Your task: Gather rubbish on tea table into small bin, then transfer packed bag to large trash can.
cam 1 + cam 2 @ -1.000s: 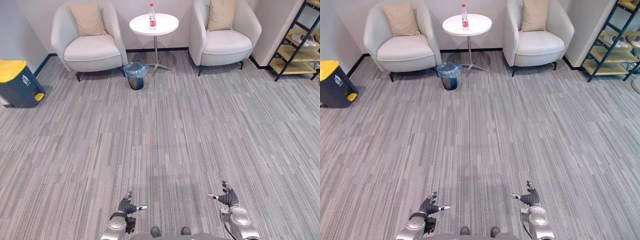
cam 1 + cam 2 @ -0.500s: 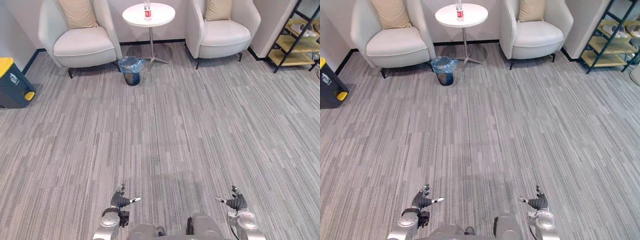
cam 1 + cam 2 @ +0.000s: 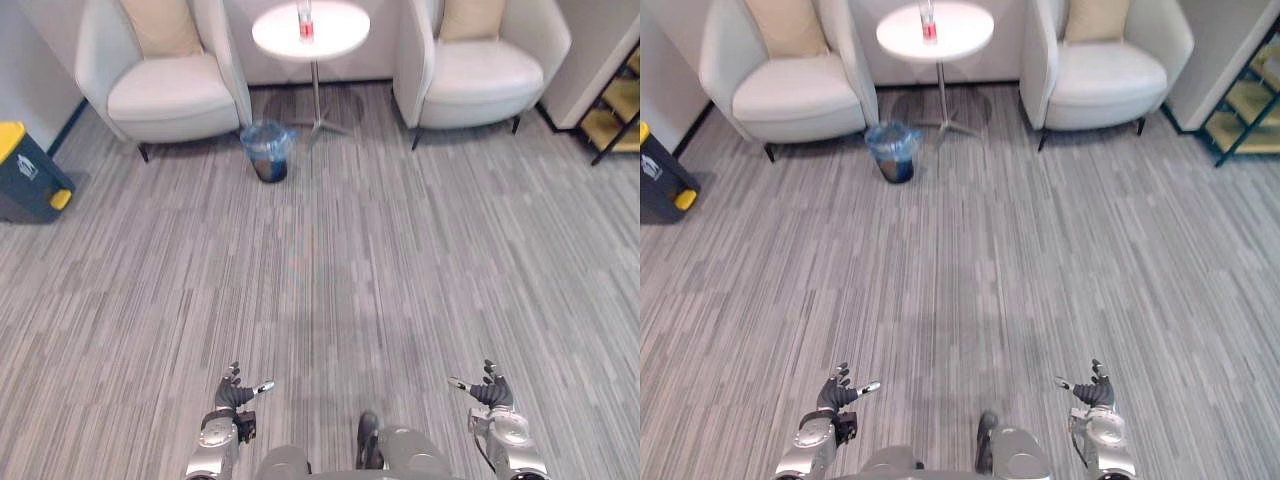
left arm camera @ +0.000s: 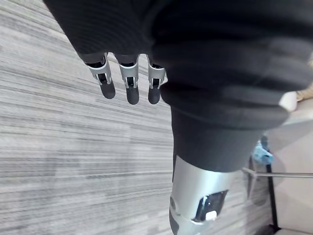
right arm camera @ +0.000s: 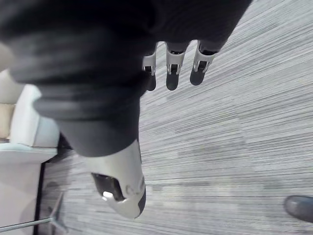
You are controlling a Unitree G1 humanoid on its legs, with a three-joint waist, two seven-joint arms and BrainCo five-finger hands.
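From my station I saw both hands low at the near edge of the head views, well apart from each other and a long way short of the furniture. The left hand hung released over the grey striped carpet, its fingers straight and loosely spread in its wrist view, with carpet past them. The right hand was the same: relaxed, fingers extended above the carpet, grasping nothing. The rubbish I could make out was a single bottle with a red label, standing upright on the round white tea table at the far end of the room. The table stood on a thin pedestal between two pale armchairs, the left armchair and the right armchair, each with a tan cushion against its back. The small bin sat on the carpet just in front of the table's foot, toward the left armchair. It was lined with a blue bag whose rim folded over the edge; I could not tell what lay inside it. The large trash can, dark with a yellow lid, stood by the far left wall, well apart from the small bin. A dark-framed shelf unit showed at the right edge.
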